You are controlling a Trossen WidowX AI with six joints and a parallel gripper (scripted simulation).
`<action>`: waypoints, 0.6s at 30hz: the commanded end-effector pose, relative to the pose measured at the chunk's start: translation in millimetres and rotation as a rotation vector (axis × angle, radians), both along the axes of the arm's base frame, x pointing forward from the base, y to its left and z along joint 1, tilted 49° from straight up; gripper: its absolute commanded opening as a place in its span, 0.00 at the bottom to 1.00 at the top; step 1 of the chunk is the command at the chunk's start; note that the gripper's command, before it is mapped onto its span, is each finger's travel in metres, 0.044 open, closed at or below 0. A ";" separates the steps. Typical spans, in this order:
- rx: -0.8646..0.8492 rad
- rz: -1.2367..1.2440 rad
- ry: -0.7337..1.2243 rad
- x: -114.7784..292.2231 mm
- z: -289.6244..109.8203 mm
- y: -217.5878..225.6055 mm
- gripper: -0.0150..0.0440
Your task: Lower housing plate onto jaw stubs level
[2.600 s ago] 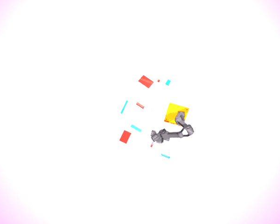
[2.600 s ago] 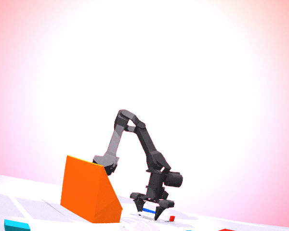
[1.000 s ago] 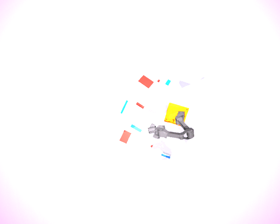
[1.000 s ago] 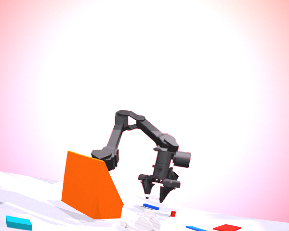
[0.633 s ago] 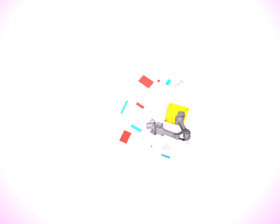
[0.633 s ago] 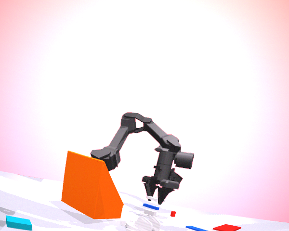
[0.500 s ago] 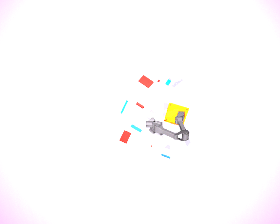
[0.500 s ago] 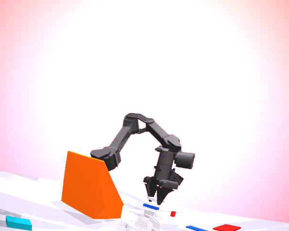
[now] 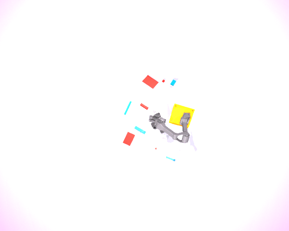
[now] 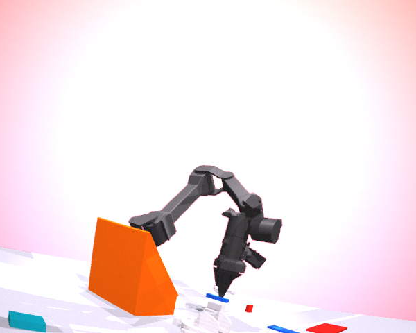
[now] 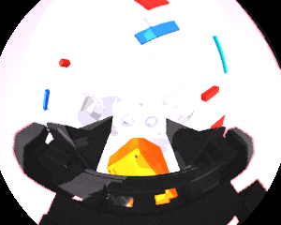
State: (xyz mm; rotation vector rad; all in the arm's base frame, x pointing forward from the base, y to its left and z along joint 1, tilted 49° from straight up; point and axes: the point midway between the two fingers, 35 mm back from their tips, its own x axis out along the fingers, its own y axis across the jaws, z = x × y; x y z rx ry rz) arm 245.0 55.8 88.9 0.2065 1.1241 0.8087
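Note:
My gripper (image 10: pixel 221 295) (image 11: pixel 140 118) points down, tilted, with its fingers apart on the white housing plate (image 11: pixel 140 121). The plate shows two round holes and is almost lost against the white ground in the wrist view. In the exterior view, small white ends of the plate (image 10: pixel 231 292) show beside the fingertips. White jaw parts (image 10: pixel 204 320) stand low in front of the gripper there, below the plate. Pale angular shapes also show on both sides of the plate in the wrist view. The pins and stubs cannot be told apart, and contact with the plate cannot be judged.
An orange-yellow block (image 9: pixel 180 113) (image 10: pixel 118 265) (image 11: pixel 131 161) stands by the arm's base. Red plates (image 9: pixel 150 81) (image 9: pixel 128 138), a red bar (image 9: pixel 144 106), a cyan strip (image 9: pixel 127 108), a cyan bar (image 9: pixel 139 130) and a blue bar (image 10: pixel 217 297) lie around. A small red cube (image 10: pixel 249 308) is nearby.

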 end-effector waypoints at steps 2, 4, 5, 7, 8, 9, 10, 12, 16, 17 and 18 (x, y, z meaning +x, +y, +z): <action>0.024 -0.073 0.069 3.3 -9.7 -10.3 0.85; 0.034 -0.105 0.101 4.2 -14.2 -15.1 0.85; 0.039 -0.121 0.116 4.6 -16.4 -17.5 0.85; 0.050 -0.155 0.148 5.3 -21.1 -22.5 0.85; 0.056 -0.172 0.164 5.5 -23.4 -25.0 0.85; 0.062 -0.188 0.180 5.7 -25.8 -27.5 0.85; 0.067 -0.205 0.196 5.9 -28.1 -29.9 0.85; 0.080 -0.239 0.228 6.1 -32.8 -34.9 0.85; 0.105 -0.305 0.292 5.9 -42.1 -44.6 0.85; 0.111 -0.322 0.308 5.7 -44.5 -47.0 0.85; 0.118 -0.339 0.324 5.5 -46.8 -49.4 0.85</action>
